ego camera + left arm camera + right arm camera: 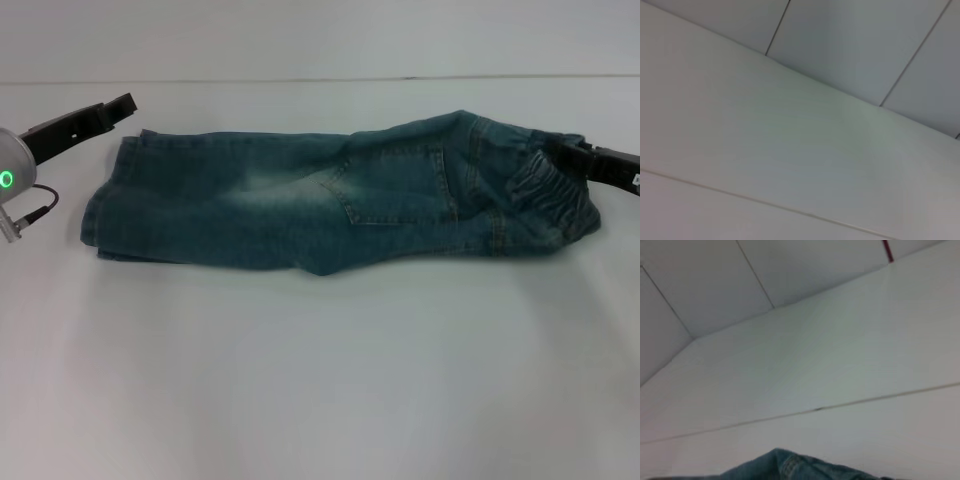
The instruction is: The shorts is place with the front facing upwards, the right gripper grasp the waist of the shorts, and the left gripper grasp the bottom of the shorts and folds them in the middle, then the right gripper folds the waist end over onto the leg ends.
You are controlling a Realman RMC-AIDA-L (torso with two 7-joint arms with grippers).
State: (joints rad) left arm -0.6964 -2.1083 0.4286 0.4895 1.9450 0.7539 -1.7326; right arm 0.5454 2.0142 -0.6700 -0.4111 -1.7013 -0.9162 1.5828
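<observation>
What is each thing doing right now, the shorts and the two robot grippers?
shorts: folded lengthwise, lying flat on the white table, back pocket showing.
waist: bunched up at the right end.
right gripper: at the waist, touching the denim.
left gripper: beside the leg end, just off the fabric.

No words, brand names or numbers can be read anywhere in these views. The right gripper (556, 150) carries a small white label (637, 181) at the edge of the head view, but whatever is printed on it is too small to make out.
</observation>
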